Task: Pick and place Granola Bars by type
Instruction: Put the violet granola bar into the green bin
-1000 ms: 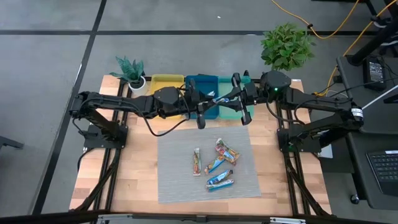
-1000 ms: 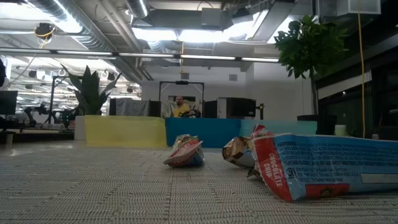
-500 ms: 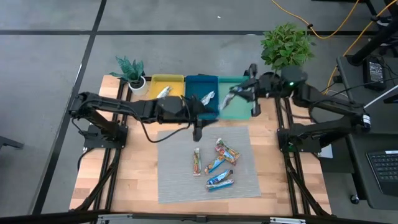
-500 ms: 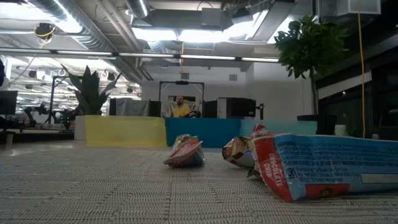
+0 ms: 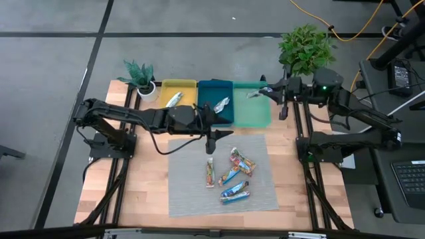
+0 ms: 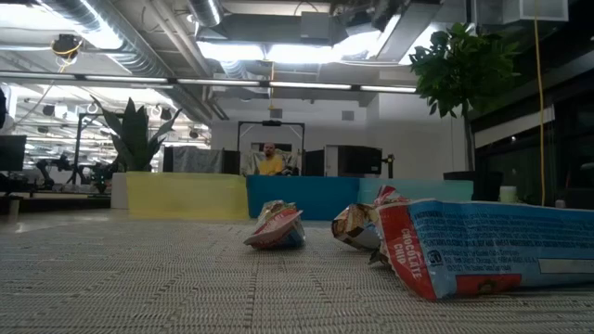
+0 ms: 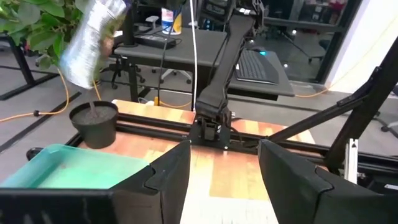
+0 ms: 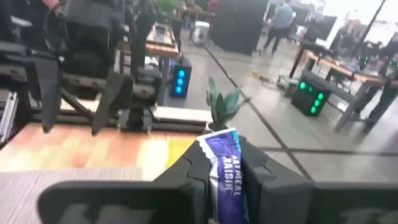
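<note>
Several granola bars lie on the grey mat (image 5: 199, 199): a multicoloured one (image 5: 210, 172), a red-orange one (image 5: 242, 161) and three blue ones (image 5: 234, 192). One silver bar (image 5: 174, 99) lies in the yellow tray (image 5: 189, 85), another (image 5: 221, 104) in the blue tray (image 5: 206, 89). My right gripper (image 5: 264, 91) is shut on a silver and purple bar (image 8: 225, 171) above the far right corner of the teal tray (image 5: 255, 116). My left gripper (image 7: 224, 186) stands open with nothing between its fingers, over the mat's far edge (image 5: 216, 136). My right gripper pinches one end of the silver bar (image 8: 219, 202) between its two fingers. The fingers come level from the table's right. The rest of the bar (image 5: 254, 93) juts past the fingertips toward the table's left and hangs clear above the teal tray.
A small potted plant (image 5: 141, 76) stands at the far left corner and a larger one (image 5: 305, 50) beyond the far right corner. In the low view a blue bar (image 6: 483, 250) lies close to the camera, with two more (image 6: 277, 225) behind it.
My right gripper has drawn back from above the blue tray toward the table's right edge, carrying the silver bar. My left gripper has pulled away from the trays toward the mat's far edge. A silver bar now shows lying in the blue tray.
</note>
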Tool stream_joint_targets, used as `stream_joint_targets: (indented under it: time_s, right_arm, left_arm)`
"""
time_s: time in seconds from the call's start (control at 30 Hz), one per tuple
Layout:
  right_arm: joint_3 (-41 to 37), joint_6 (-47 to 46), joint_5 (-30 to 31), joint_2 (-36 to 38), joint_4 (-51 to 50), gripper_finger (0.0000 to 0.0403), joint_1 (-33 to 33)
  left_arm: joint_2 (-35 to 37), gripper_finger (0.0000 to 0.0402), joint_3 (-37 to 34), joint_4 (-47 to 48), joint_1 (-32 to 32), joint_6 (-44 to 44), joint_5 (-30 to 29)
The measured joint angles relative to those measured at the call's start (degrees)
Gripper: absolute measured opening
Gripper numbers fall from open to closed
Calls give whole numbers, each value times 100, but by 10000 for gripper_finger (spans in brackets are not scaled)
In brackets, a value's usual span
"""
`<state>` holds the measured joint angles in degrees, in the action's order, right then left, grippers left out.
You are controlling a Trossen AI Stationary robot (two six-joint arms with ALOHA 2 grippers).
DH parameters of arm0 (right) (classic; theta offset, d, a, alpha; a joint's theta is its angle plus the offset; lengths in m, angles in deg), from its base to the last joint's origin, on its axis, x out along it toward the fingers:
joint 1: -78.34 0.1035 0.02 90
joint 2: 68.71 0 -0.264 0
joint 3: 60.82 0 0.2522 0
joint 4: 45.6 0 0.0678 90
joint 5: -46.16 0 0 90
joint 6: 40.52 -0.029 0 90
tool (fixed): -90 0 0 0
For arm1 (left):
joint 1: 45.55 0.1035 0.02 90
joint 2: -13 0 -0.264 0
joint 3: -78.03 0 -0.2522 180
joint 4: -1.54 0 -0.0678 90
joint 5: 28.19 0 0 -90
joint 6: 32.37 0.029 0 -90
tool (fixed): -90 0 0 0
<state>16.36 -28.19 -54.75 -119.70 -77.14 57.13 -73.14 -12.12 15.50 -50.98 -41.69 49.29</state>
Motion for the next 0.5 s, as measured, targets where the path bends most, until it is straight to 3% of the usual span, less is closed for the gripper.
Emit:
stream_joint_targets:
  time_s: [0.27,0.5]
  right_arm:
    - [362,-647,91,-116,-786,36,-318]
    - [1235,-395,122,-911,-2180,39,-1158]
  left_arm:
    - [0,181,0,-15,0,-63,-23]
    - [0,180,0,-17,31,-59,-41]
